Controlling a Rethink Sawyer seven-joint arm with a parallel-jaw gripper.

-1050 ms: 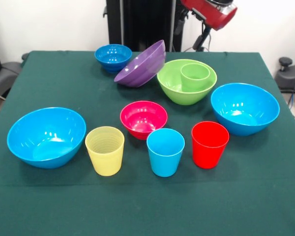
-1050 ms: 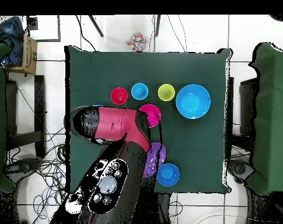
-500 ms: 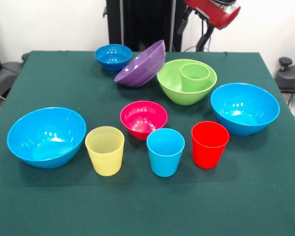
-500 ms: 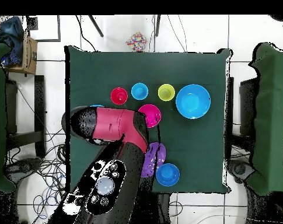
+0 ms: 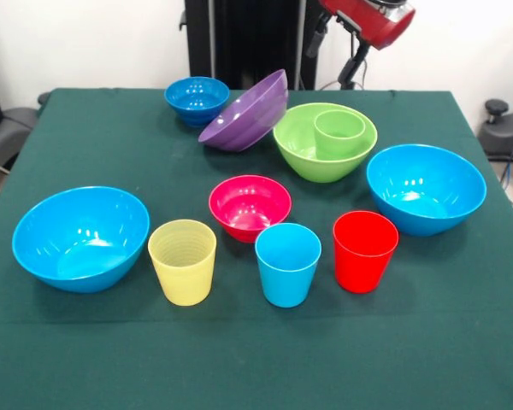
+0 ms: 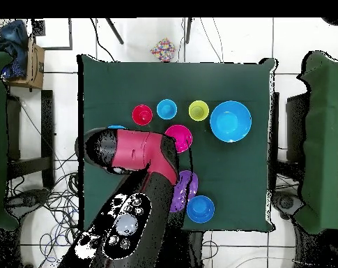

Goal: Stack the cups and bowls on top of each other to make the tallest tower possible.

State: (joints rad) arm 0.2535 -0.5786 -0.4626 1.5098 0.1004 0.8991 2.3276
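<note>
Left to right in the front view: large blue bowl [image 5: 81,237], yellow cup [image 5: 182,260], dark blue bowl [image 5: 197,98], purple bowl [image 5: 248,113] tilted (mouth up-left), pink bowl [image 5: 250,206], blue cup [image 5: 287,263], lime bowl [image 5: 301,147] holding the upright green cup [image 5: 339,132], red cup [image 5: 364,250], second large blue bowl [image 5: 425,188]. Six bowls, four cups, unmoved; arm [image 5: 368,19] shifted slightly, jaws open.

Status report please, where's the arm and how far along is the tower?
Arm up at table's back edge, hand in view. Tower: just green cup inside lime bowl. Purple bowl tilted beside it. Other cups and bowls loose.
</note>
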